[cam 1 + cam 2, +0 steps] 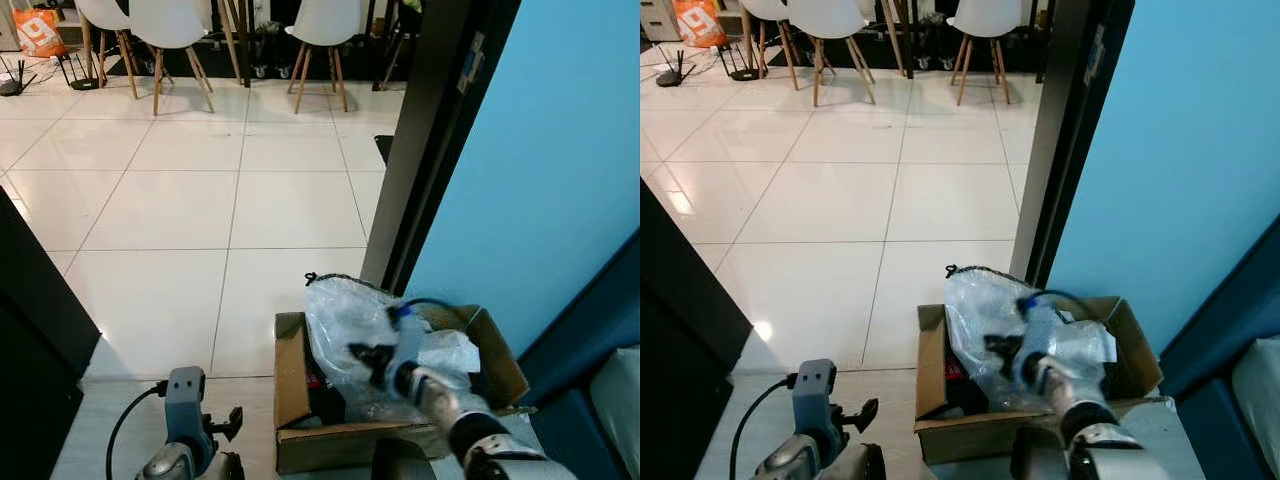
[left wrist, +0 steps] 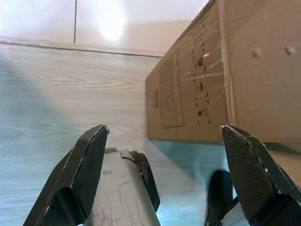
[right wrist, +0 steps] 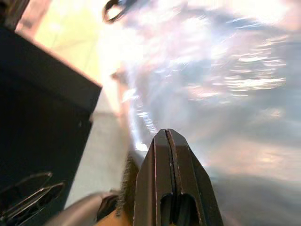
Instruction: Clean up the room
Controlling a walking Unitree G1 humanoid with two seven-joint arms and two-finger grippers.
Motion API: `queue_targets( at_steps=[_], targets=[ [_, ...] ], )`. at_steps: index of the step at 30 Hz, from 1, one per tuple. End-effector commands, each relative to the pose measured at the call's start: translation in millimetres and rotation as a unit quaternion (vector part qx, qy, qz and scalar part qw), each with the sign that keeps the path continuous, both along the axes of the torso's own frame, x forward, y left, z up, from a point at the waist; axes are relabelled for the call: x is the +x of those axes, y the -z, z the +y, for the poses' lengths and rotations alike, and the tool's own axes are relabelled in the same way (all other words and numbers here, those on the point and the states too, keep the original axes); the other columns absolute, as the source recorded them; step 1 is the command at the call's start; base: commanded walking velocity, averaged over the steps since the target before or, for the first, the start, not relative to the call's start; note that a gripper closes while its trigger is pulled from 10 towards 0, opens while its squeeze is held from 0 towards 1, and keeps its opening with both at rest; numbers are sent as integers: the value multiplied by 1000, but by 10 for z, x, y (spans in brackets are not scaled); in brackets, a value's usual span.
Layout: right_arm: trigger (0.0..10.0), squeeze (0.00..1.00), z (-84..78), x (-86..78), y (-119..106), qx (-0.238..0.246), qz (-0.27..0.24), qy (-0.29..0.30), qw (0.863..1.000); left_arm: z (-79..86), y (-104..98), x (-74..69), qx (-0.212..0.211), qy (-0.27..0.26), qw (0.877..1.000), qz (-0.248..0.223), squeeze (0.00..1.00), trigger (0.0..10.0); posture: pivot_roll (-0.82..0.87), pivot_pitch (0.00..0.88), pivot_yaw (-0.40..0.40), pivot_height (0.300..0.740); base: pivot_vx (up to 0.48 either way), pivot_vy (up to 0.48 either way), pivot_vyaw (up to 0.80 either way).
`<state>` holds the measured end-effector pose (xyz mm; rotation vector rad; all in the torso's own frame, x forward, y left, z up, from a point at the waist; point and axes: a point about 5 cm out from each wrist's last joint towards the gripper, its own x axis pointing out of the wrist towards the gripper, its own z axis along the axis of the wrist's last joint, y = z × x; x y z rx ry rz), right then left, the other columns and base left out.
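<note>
An open cardboard box (image 1: 291,380) stands on the pale wood floor against the blue wall. A crumpled clear plastic bag (image 1: 345,320) bulges out of it, with a black drawstring along its top edge and dark items underneath. My right gripper (image 1: 362,353) reaches into the box from the near side. Its two black fingers (image 3: 167,155) are pressed together, shut, right against the plastic bag (image 3: 225,84); nothing shows between them. My left gripper (image 1: 215,425) hangs low, left of the box, fingers open, facing the box's printed side (image 2: 188,89).
A black door post (image 1: 430,140) and the blue wall (image 1: 540,160) rise right behind the box. Dark furniture (image 1: 35,330) stands at the left, a dark blue seat (image 1: 590,400) at the right. White tiled floor (image 1: 230,200) stretches ahead to white chairs (image 1: 170,30).
</note>
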<state>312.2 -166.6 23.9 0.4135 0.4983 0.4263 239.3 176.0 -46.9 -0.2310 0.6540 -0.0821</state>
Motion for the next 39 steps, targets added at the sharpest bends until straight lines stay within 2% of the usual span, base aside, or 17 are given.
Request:
queue_targets(
  at_steps=[1,4,7,11,19,23,26,29,32,35,37,39],
  targets=[
    [10000,0,-39,-117,120,13,17,12,1000,14,21,-16,8,3,1000,15,0,10000,93,75,-30,592,0,0,0],
    [10000,0,-181,-294,304,-16,51,47,997,2,82,-80,23,6,999,44,0,10000,88,65,-26,606,0,0,0],
    [10000,0,-261,-420,416,-16,73,80,994,-1,161,-179,33,-1,996,80,0,10000,73,62,-20,621,0,0,0],
    [10000,0,-279,-503,479,-13,78,91,993,-39,208,-239,36,-1,994,100,0,10000,48,51,-14,635,0,0,0],
    [10000,0,-266,-611,547,3,74,97,993,-117,224,-254,40,24,993,106,0,10000,48,46,-16,664,0,0,0],
    [10000,0,-225,-663,595,-4,81,90,993,-99,283,-356,57,40,990,125,0,10000,46,43,-15,679,0,0,0],
    [10000,0,-205,-714,645,-32,93,78,992,-64,333,-449,67,35,987,143,0,10000,49,42,-16,693,0,0,0],
    [10000,0,-208,-744,673,-46,100,76,991,-58,347,-478,71,37,986,148,0,10000,52,42,-18,698,0,0,0],
    [10000,0,-234,-834,749,-80,123,81,986,-51,374,-530,80,43,983,157,0,10000,54,41,-20,713,0,0,0],
    [10000,0,-249,-860,770,-89,129,87,984,-49,378,-537,84,44,983,159,0,10000,55,40,-20,718,0,0,0],
    [10000,0,-273,-892,795,-102,138,97,980,-45,380,-542,87,46,982,161,0,10000,54,39,-20,722,0,0,0],
    [10000,0,-340,-979,856,-127,163,127,970,-39,381,-540,95,50,981,164,0,10000,55,37,-21,722,0,0,0]
  ],
)
